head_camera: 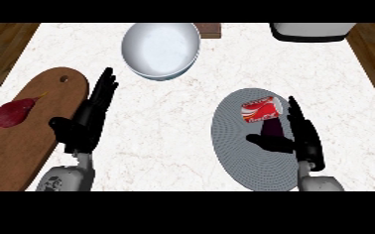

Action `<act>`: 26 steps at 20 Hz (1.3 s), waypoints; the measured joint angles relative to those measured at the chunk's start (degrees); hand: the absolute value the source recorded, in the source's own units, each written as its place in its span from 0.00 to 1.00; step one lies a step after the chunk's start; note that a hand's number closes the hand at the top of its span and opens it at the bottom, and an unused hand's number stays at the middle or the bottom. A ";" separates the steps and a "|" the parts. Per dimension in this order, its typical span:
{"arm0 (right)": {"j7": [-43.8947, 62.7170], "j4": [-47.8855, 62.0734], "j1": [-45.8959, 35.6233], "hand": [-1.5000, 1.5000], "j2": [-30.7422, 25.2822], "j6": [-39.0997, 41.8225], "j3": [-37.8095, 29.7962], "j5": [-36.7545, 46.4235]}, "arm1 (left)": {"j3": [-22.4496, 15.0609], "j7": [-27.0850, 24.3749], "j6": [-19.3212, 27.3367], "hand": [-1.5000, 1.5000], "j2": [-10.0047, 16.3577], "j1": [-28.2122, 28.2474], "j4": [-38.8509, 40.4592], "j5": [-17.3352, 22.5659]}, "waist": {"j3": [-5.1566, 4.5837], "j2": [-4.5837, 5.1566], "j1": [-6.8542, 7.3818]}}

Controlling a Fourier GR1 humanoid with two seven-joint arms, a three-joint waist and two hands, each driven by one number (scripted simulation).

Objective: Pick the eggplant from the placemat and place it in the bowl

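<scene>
The eggplant (273,128) lies on the placemat (245,171), at 6 o'clock of a can (260,110). The right hand (304,140), spread open beside it, should be closed round it without the can being nudged.

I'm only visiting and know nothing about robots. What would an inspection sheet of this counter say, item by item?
Surface: pale marble counter.
Job's things: dark purple eggplant on the round grey placemat; white bowl at the far side, with nothing seen in it.
Clutter: red-and-white can on the placemat, just beyond the eggplant; wooden cutting board at the left, bearing a red vegetable.
Hands: left hand open beside the board, holding nothing; right hand open over the placemat, with the eggplant between its thumb and fingers.
Cables: nothing seen.
Surroundings: white appliance at the far right; brown item behind the bowl, too cut off to identify.
</scene>
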 measured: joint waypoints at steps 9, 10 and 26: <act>-0.93 5.94 -1.67 0.00 -0.82 1.42 0.26 2.86 | -0.30 0.65 0.56 0.50 -1.62 -0.59 0.31 -1.68 | -0.44 -0.41 -0.15; -2.05 6.67 -1.81 1.00 -0.69 1.58 -0.01 2.57 | 0.13 0.50 0.08 0.50 -1.33 -0.38 0.21 -1.35 | -0.58 -0.53 -0.18; -17.43 10.30 -12.11 1.00 1.22 18.99 18.56 8.62 | -1.12 1.58 -1.67 0.50 -2.11 -2.57 0.79 -1.39 | -0.21 0.05 4.18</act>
